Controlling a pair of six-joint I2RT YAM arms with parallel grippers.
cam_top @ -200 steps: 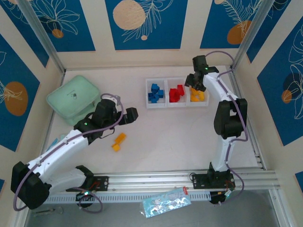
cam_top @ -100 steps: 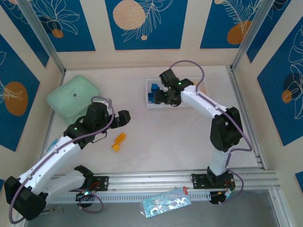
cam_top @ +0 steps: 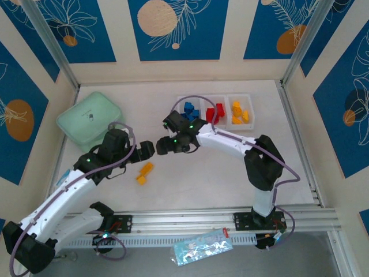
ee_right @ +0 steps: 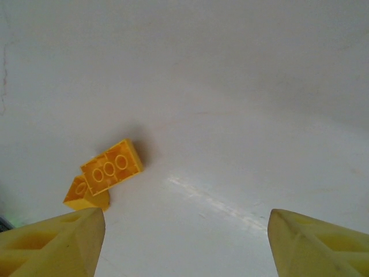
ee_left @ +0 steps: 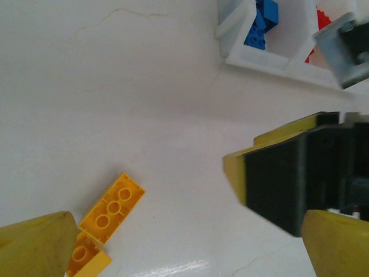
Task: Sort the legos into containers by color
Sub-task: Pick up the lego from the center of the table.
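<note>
Right pincer (ee_right: pixel 184 245) is wide open and empty. Two yellow-orange legos (ee_right: pixel 106 173) lie touching on the table (ee_right: pixel 242 86), ahead of it and to its left, with their long axis slanted across the gap. Left pincer (ee_left: pixel 184 248), also wide open, seems nearer to them.

My claw (ee_left: pixel 189 231): spread wide, a yellow fingertip in each lower corner, nothing between them.
Yellow-orange legos (ee_left: pixel 112 208): two on the white table (ee_left: pixel 115 86), touching, hollow sides up, just beside my lower-left fingertip (ee_left: pixel 34 245).
Right claw (ee_left: pixel 253 156): black and yellow, at right, between me and the tray.
Tray (ee_left: pixel 253 57): white corner, top right; blue legos (ee_left: pixel 260 23) inside, a red lego (ee_left: pixel 317 29) next door.
</note>
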